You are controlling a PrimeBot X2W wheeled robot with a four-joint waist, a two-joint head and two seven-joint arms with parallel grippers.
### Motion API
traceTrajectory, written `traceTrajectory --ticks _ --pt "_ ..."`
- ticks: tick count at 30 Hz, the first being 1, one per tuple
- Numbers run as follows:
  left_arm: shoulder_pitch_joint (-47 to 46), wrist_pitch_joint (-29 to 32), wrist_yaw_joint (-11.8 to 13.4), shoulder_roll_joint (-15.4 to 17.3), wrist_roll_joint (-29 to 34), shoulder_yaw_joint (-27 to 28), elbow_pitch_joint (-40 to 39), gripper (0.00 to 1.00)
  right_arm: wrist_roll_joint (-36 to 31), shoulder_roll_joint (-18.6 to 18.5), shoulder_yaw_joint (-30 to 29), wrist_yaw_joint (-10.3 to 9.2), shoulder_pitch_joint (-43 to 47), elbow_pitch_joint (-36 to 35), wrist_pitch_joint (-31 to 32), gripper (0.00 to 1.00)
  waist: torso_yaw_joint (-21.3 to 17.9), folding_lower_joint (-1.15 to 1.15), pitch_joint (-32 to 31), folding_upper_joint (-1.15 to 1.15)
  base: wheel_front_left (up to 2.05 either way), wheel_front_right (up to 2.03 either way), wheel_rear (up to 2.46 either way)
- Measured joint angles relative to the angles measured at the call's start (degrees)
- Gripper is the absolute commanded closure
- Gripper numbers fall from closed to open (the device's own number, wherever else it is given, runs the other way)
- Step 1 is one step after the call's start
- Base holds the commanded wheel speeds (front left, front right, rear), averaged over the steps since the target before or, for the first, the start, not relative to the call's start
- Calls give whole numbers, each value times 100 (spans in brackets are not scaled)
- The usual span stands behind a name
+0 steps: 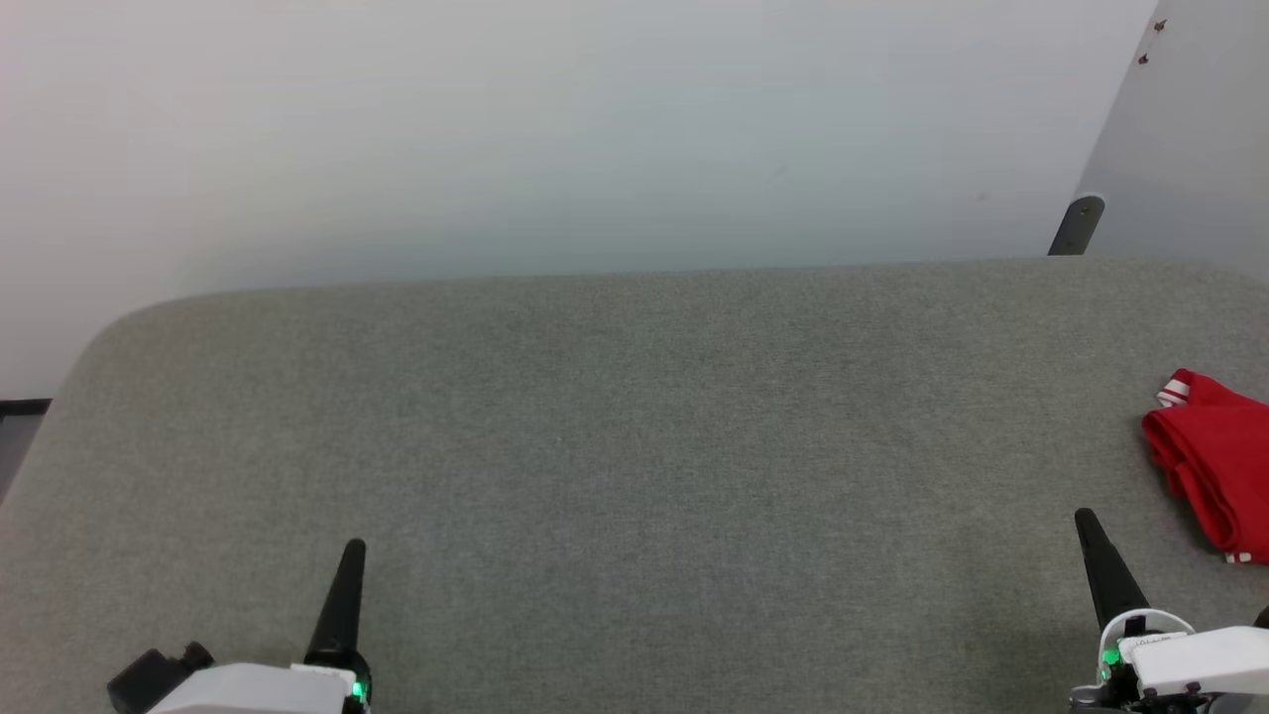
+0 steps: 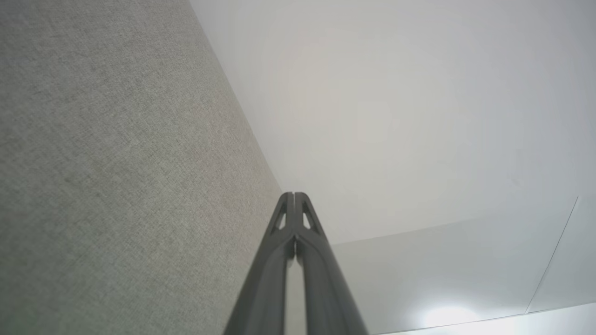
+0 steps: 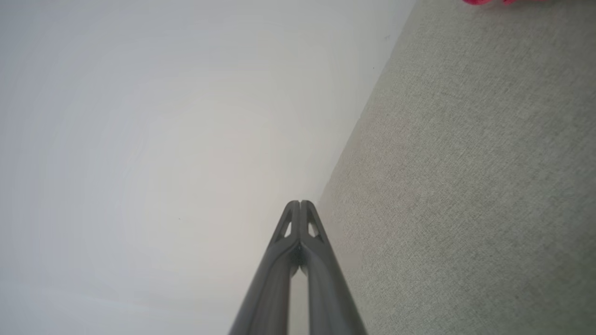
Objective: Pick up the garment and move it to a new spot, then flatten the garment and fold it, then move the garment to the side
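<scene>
Head view takes in a grey fabric table (image 1: 634, 416) with rounded far corners, set against a plain pale wall (image 1: 555, 129). At the far right a dark bracket (image 1: 1077, 226) rises just behind the table's far edge, beside a pale panel (image 1: 1190, 139) with two small dark screws near its top.

The garment (image 1: 1214, 461) lies folded at the table's right edge. It is red, with white-and-red striped trim showing at its far end and again at its near end. The picture's edge cuts part of it off, and its print cannot be seen. In the right wrist view a sliver of red (image 3: 484, 1) shows at the top, on the table.

The left gripper (image 1: 355, 547) sits at the near left, pointing toward the far side, well apart from the garment. In the left wrist view its fingers are pressed together at the tips (image 2: 294, 194), with only a thin slit lower down, and they hold nothing.

The right gripper (image 1: 1086, 516) sits at the near right. The garment lies just to its right and a little farther off, not touching it. In the right wrist view its fingers likewise meet at the tips (image 3: 300, 203) and grip nothing, with the table beyond them on one side and the wall on the other. Neither gripper touches the table.
</scene>
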Motion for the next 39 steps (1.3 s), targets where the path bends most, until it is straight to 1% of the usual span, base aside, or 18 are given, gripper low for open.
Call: traceTrajectory --ticks 19,39 --pt "-237 234 -1 -31 -795 54 97 100 755 91 -66 -2 -134 85 133 100 15 0 72 0 0 0 0" --pt "-455 459 -1 -58 -1514 101 181 100 1395 171 -148 -2 -275 162 267 100 31 0 149 0 0 0 0"
